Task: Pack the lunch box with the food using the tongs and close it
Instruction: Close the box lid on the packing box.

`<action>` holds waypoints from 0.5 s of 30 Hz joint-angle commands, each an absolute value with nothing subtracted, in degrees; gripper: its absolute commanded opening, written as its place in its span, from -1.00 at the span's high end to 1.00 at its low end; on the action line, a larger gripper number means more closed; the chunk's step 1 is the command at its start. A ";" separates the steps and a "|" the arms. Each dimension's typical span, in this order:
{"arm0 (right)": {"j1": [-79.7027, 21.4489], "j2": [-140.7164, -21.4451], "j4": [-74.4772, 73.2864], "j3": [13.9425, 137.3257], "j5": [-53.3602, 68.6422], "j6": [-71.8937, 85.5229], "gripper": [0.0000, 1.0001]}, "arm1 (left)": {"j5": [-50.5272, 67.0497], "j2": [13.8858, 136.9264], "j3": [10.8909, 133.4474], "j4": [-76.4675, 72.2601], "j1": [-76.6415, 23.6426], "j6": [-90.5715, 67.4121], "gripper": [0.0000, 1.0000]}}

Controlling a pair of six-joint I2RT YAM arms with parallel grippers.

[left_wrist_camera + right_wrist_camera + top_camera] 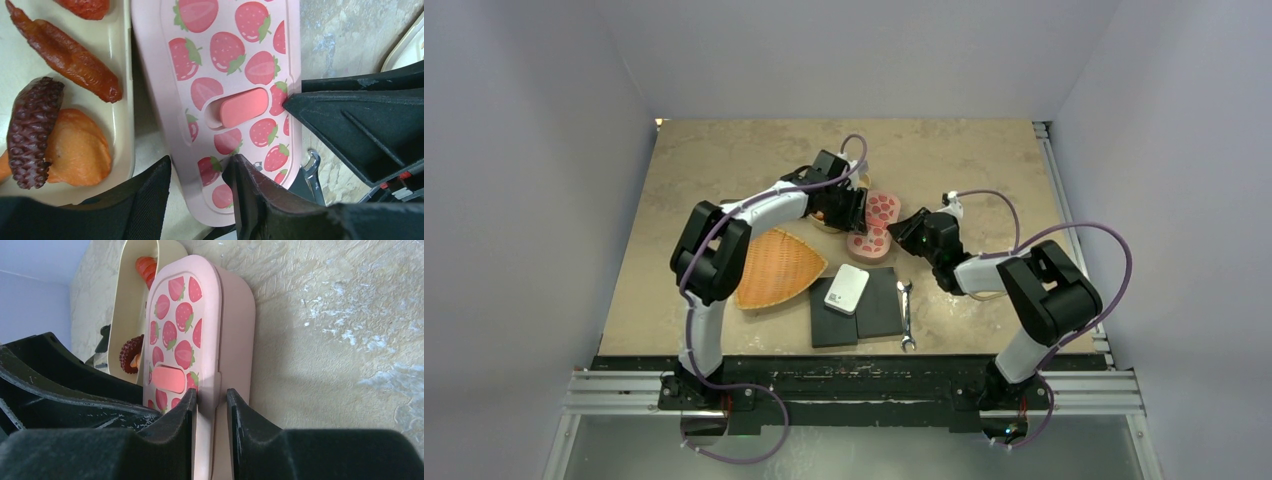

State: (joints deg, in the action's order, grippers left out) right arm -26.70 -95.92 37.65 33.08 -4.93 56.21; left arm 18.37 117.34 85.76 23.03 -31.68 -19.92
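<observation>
Top view: strawberry lid (876, 222) sits mid-table. Left gripper (852, 208) is at the lid's left side, right gripper (910, 234) at its right. Tongs not seen.

Left wrist: cream tray (122, 60) just left of the lid, food (75, 150) inside it. Left fingers apart, straddling the lid's near end, not pinching.

Right wrist: right jaws look clamped on the lid's rim.

Judgement: packing looks done, closing is in hand. Next move calls for pressing the lid down on its own pink box.

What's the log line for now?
right pincer: gripping strawberry lid | left pincer: open at lid | food: in cream box
</observation>
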 commanded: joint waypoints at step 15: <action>-30.59 -84.71 10.34 34.88 -5.44 52.68 0.79 | 6.90 117.62 83.23 27.87 -36.82 -14.46 -0.08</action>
